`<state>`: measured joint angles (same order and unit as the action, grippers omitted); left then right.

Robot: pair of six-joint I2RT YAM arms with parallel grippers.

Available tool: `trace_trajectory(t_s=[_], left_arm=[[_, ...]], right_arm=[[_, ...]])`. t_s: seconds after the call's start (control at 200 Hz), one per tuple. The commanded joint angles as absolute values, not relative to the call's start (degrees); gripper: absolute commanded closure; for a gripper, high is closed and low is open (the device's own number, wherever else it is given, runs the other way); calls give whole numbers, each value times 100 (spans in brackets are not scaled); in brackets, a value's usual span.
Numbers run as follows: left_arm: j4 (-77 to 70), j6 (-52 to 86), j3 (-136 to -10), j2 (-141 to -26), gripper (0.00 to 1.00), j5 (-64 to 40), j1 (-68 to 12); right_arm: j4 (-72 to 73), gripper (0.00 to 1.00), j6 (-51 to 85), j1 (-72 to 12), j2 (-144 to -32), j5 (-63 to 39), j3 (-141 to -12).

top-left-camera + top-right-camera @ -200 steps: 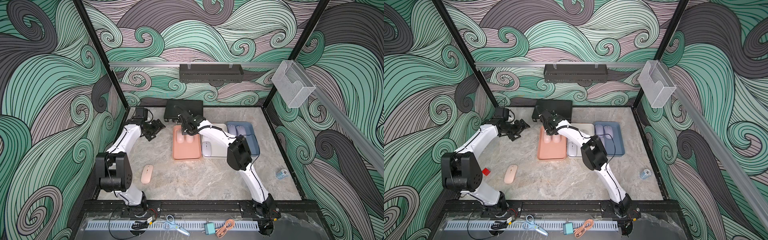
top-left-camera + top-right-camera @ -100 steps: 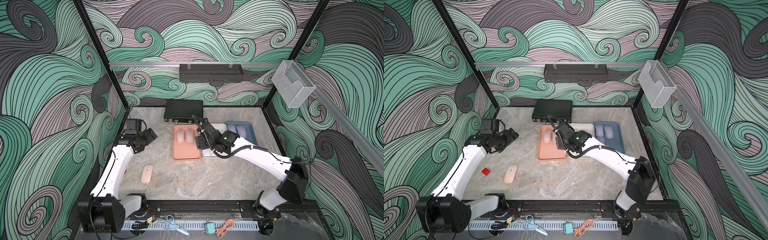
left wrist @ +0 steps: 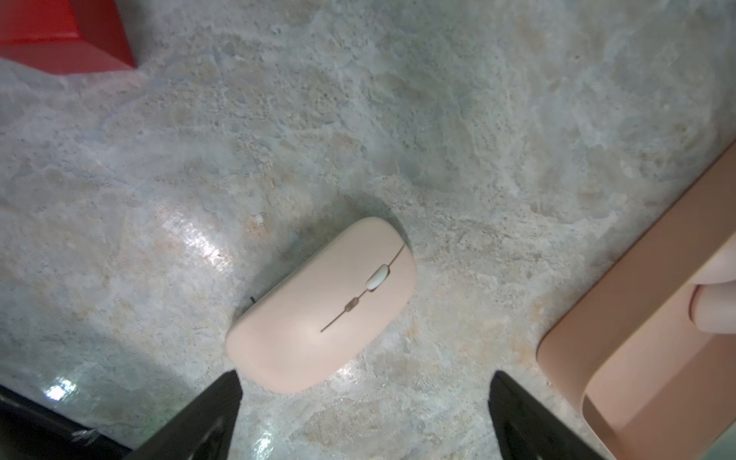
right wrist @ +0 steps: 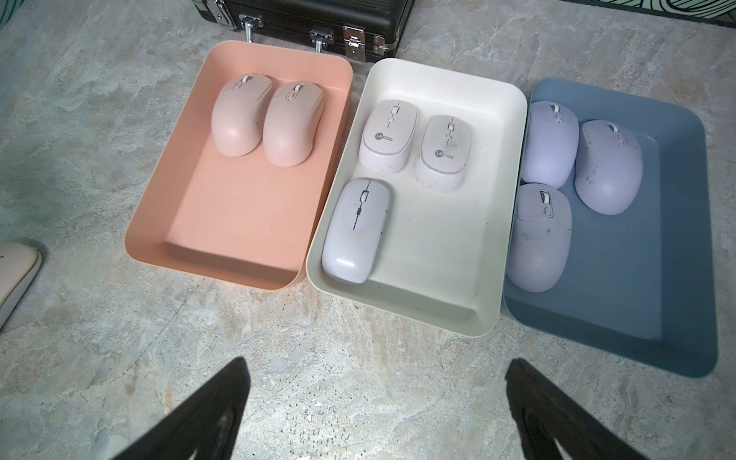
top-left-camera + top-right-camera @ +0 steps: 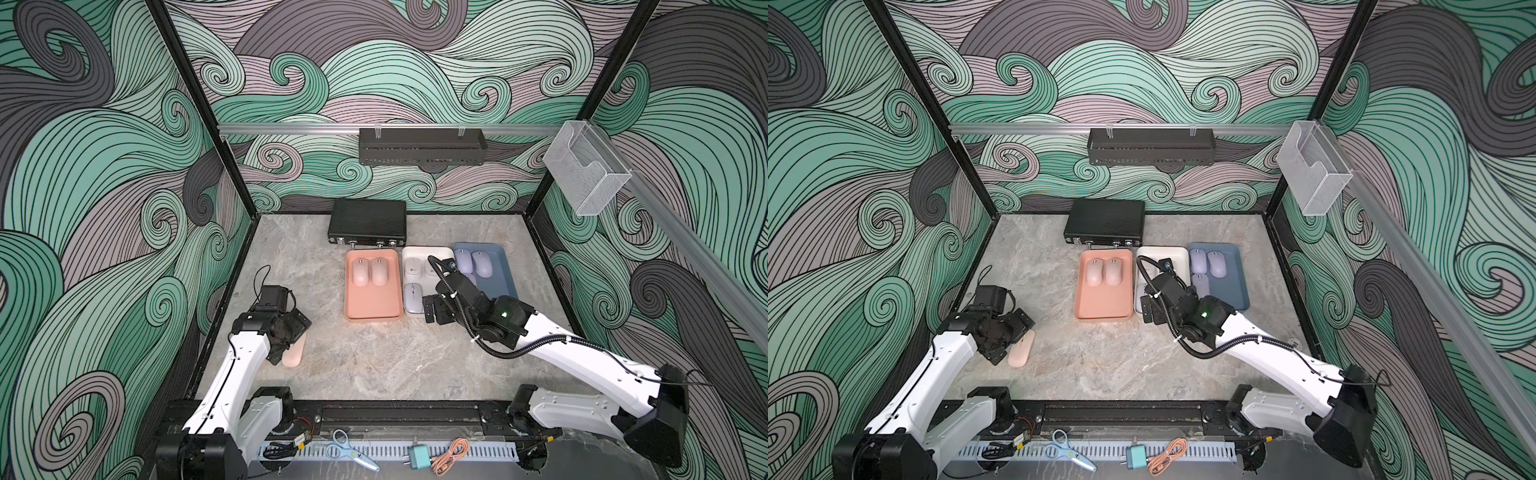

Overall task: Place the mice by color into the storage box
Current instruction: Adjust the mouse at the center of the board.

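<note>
One pink mouse (image 3: 322, 306) lies loose on the table at the left (image 5: 293, 353). My left gripper (image 3: 364, 398) hangs open just above and beside it, touching nothing. The storage box is three trays side by side. The pink tray (image 4: 239, 207) holds two pink mice (image 4: 241, 115), the white tray (image 4: 438, 247) three whitish mice (image 4: 356, 231), and the blue tray (image 4: 637, 278) three purple mice (image 4: 609, 167). My right gripper (image 4: 378, 370) stands open and empty over bare table, just in front of the white tray (image 5: 428, 251).
A black briefcase (image 5: 368, 224) lies behind the trays. A red block (image 3: 59, 36) sits near the left wall. On the walls hang a black shelf (image 5: 422, 145) and a clear bin (image 5: 586, 170). Scissors (image 5: 349, 449) and a cable lie on the front rail.
The left gripper came forward from the back left to over the loose pink mouse. The right gripper drew back from the pink tray to in front of the white tray. Both jaws opened wider.
</note>
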<state>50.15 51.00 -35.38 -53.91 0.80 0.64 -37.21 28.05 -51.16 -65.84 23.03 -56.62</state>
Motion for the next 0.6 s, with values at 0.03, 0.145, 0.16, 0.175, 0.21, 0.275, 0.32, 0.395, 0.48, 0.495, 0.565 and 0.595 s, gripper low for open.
trace_trajectory(t_s=[0.03, 0.145, 0.16, 0.175, 0.21, 0.275, 0.32, 0.395, 0.48, 0.495, 0.565, 0.595], left_arm=[[5033, 5486, -3376, -5484, 3, 302, 122], [4903, 5655, -3193, -5517, 3, 366, 120], [4904, 5686, -3179, -5531, 3, 369, 123], [4897, 5701, -3163, -5550, 3, 376, 121], [4903, 5708, -3155, -5591, 3, 378, 123], [4915, 5553, -3196, -5674, 2, 233, 122], [4903, 5475, -3225, -5741, 2, 137, 123], [4819, 5415, -3217, -5854, 2, -42, 121], [4729, 5416, -3158, -5955, 2, -75, 120], [4685, 5407, -3136, -5965, 2, -104, 123], [4531, 5425, -3058, -6034, 2, -262, 123], [4472, 5402, -3038, -6065, 2, -328, 123]], right_arm=[[-3723, 0, 2795, -5081, -6329, 2506, -5473], [-3724, 0, 2778, -5067, -6143, 2490, -5339], [-3712, 0, 2777, -5063, -6124, 2488, -5323], [-3720, 0, 2777, -5056, -6099, 2490, -5307], [-3711, 1, 2768, -5060, -6055, 2479, -5285], [-3678, 0, 2760, -5053, -5988, 2479, -5220], [-3676, 0, 2752, -5049, -5960, 2479, -5190], [-3682, 0, 2760, -5044, -5933, 2479, -5184], [-3677, 0, 2752, -5043, -5897, 2494, -5176], [-3679, 0, 2757, -5042, -5890, 2494, -5177], [-3682, 0, 2757, -5039, -5858, 2498, -5175], [-3674, 0, 2759, -5036, -5847, 2505, -5175]])
